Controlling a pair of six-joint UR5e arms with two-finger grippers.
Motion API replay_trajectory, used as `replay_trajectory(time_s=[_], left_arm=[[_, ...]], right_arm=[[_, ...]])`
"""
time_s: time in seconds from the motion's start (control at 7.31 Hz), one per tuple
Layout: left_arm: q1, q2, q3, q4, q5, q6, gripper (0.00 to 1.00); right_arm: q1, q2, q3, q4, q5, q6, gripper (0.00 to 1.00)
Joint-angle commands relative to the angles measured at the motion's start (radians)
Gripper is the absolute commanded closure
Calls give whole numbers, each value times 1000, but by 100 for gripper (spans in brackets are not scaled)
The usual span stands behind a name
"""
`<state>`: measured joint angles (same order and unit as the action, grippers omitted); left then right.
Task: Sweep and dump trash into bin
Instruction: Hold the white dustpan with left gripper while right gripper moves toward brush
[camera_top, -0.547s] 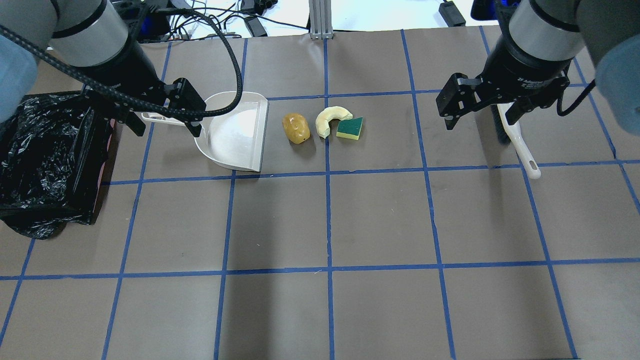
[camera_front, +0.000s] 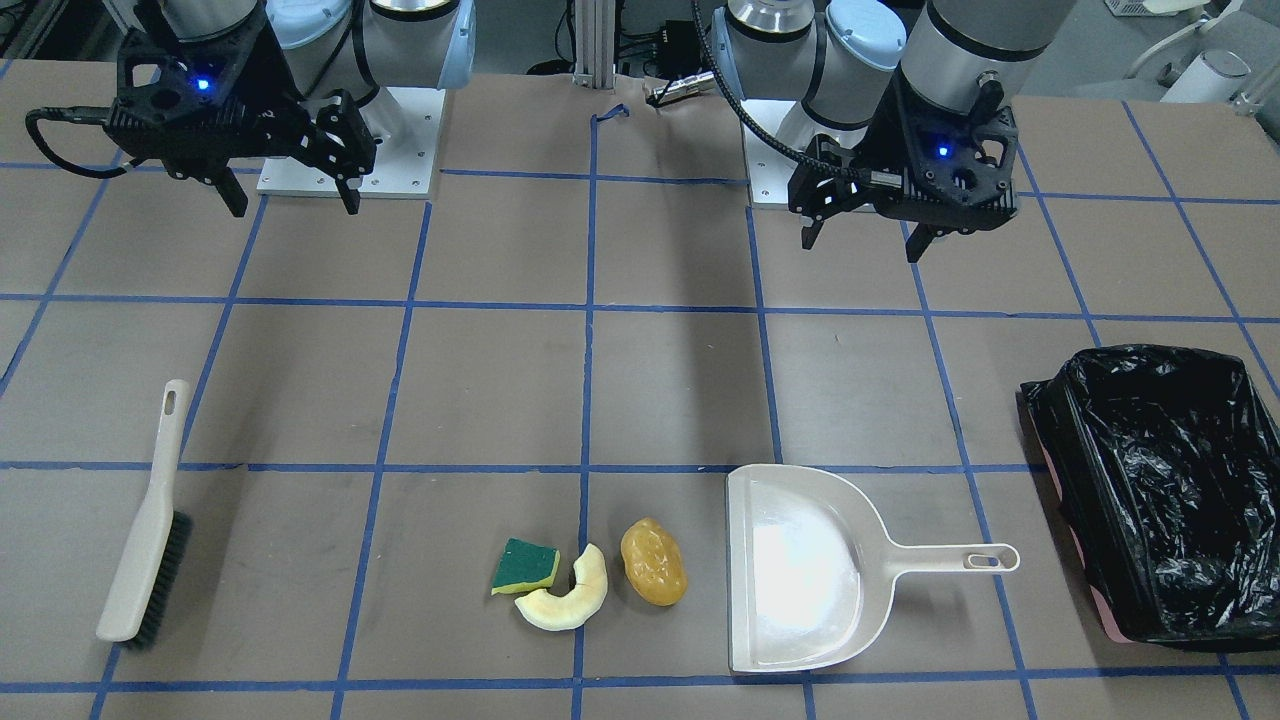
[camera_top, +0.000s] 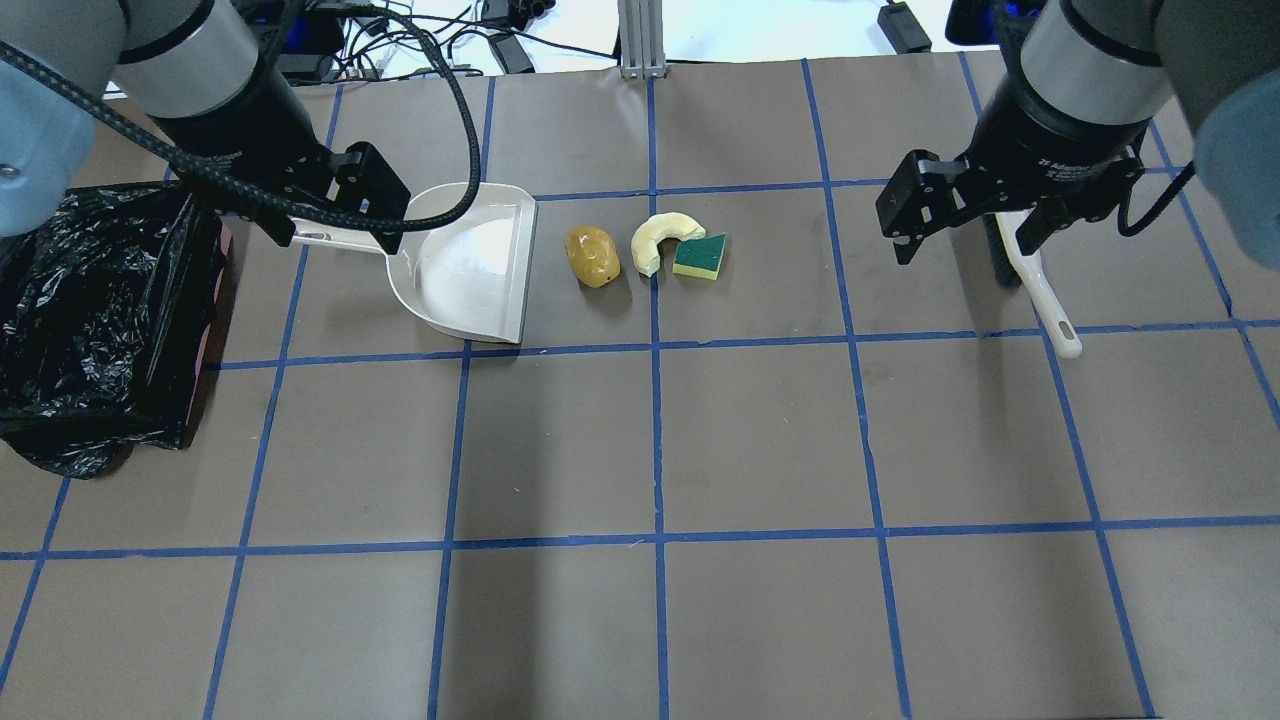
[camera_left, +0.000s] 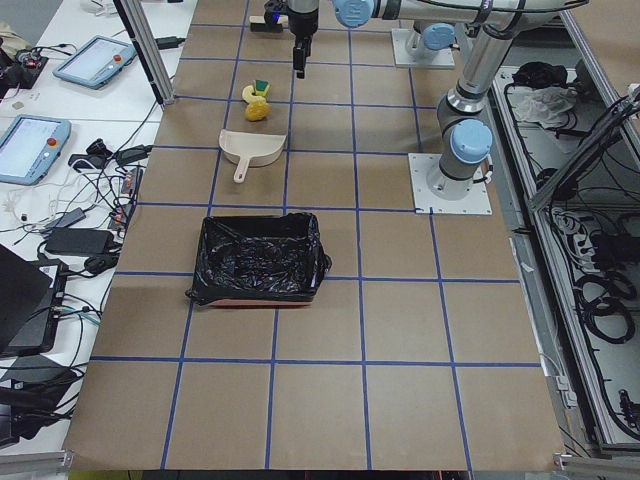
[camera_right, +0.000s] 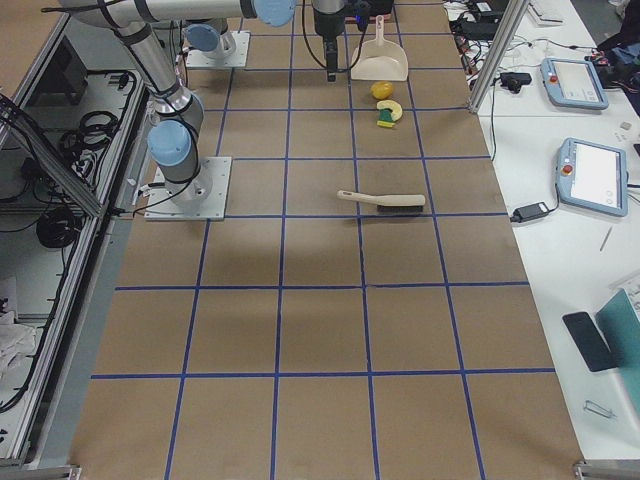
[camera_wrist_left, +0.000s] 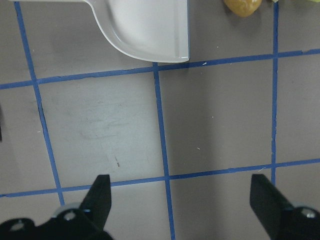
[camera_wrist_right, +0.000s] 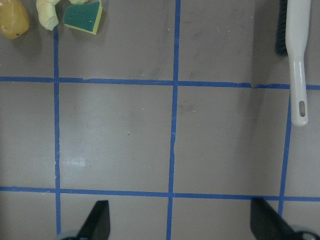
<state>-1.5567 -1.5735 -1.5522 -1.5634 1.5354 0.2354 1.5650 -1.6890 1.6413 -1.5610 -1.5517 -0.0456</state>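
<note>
Left gripper (camera_front: 860, 242): fingers spread wide, nothing between them, hanging clear above the table (camera_front: 640, 380). Right gripper (camera_front: 295, 205): likewise spread and empty, also high.

Out from the left gripper: the dustpan (camera_front: 800, 570) lies ahead of it, away from the robot's base and lower down. The dustpan handle (camera_front: 950, 560) runs toward the gripper's outer side. In the wrist view only the pan's bowl shows at the top of the frame, so the jaws are probably not yet over the handle. Beyond the handle's end, further outward, sits the bin (camera_front: 1060, 480), lined in black plastic.

Out from the right gripper: the brush (camera_front: 145, 540) is ahead and slightly outward, handle end nearest the gripper and bristles farthest.

Between the two tools is the trash, inward of both grippers:
- potato-shaped lump (camera_front: 653, 560), just beside the pan's open edge
- melon slice (camera_front: 570, 600)
- sponge (camera_front: 527, 566), touching or nearly touching the slice

Judged step: reaching for the tools; no sweeping begun.

To do it well:
- Move each gripper forward until its tool's handle is centred between the jaws, jaws across the narrow width, then descend straight.
- Grip the brush well clear of the bristles.
- Keep the pan's lip flat on the table and facing the lump.
</note>
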Motion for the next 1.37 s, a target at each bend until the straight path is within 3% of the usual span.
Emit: replay_trajectory(time_s=[0.0,0.14,0.41,0.68,0.96,1.23], left_arm=[[13,-74,3,118,8,306,0],[53,-98,9,137,2,362,0],[146,-146,11,154,5,760,0],[229,-209,12,230,-11,1063,0],[231,-297,21,256,-38,1302,0],[233,-386,55,269,-90,1544,0]], right_arm=[[0,-3,0,15,-1,1,0],[-3,-6,-1,9,-4,-8,0],[-29,8,2,-2,-5,-20,0],[-141,32,3,1,-5,-133,0],[-254,60,21,-10,-5,-201,0],[-321,136,31,-98,-33,-290,0]])
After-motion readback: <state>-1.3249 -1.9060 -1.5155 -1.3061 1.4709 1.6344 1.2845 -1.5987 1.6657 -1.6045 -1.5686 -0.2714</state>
